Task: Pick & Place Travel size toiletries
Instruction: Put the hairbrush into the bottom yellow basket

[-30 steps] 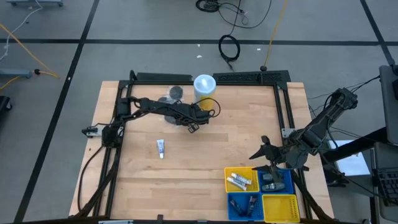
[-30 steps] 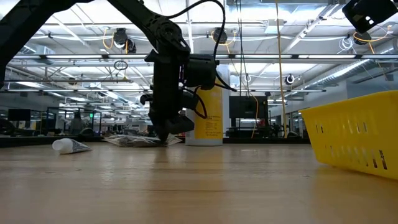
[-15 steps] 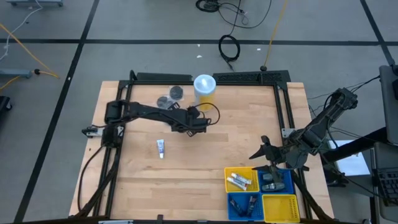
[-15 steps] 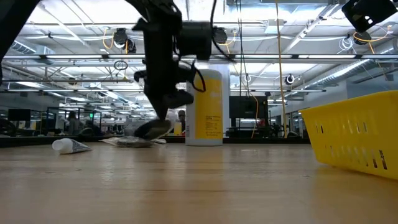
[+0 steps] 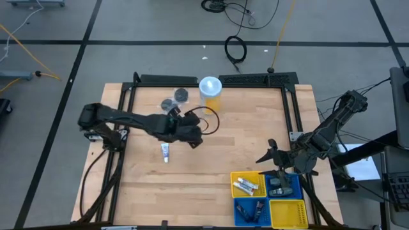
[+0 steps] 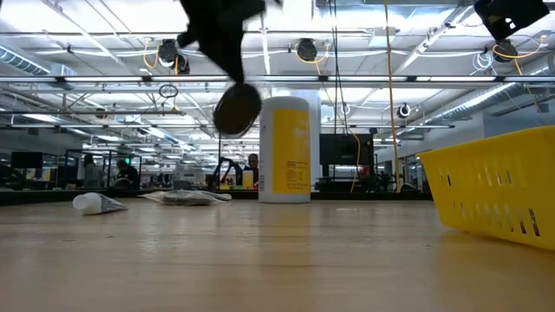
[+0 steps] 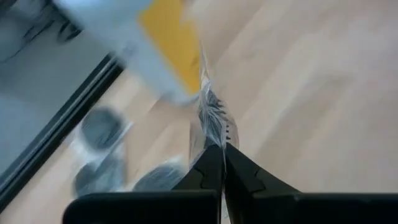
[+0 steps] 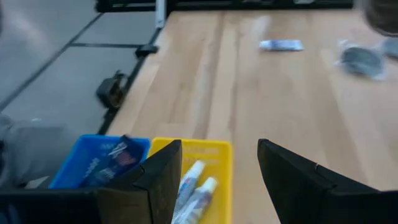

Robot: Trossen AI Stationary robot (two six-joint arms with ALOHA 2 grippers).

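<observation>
My left gripper (image 5: 176,119) is shut on a grey round packet in clear wrap (image 6: 237,108), above the table near the yellow-and-white canister (image 5: 210,91). Three more grey round packets (image 5: 181,95) lie flat by the far edge. A white tube (image 5: 165,151) lies on its side on the bare wood, also visible in the low view (image 6: 97,203). My right gripper (image 5: 276,160) hovers open over the bins, with its fingers apart in its wrist view (image 8: 217,168). My left gripper pinches the clear wrap's edge (image 7: 214,134) between its two shut fingers (image 7: 205,171). The wrap stretches forward past the fingertips. In the low view the grey round packet is lifted clear of the table and hangs below the gripper.
Four small bins sit at the near right corner: a yellow one with white tubes (image 5: 246,185), a blue one with grey items (image 5: 281,185), a blue one with dark sachets (image 5: 249,211) and a yellow one (image 5: 287,214). A black frame (image 5: 217,79) borders the table. Bare wood lies mid-table.
My left gripper has risen from the table by the canister and drawn back toward the table's left edge. The grey round packet came up with it, first tilted just off the wood, now lifted clear. The right arm has kept still.
</observation>
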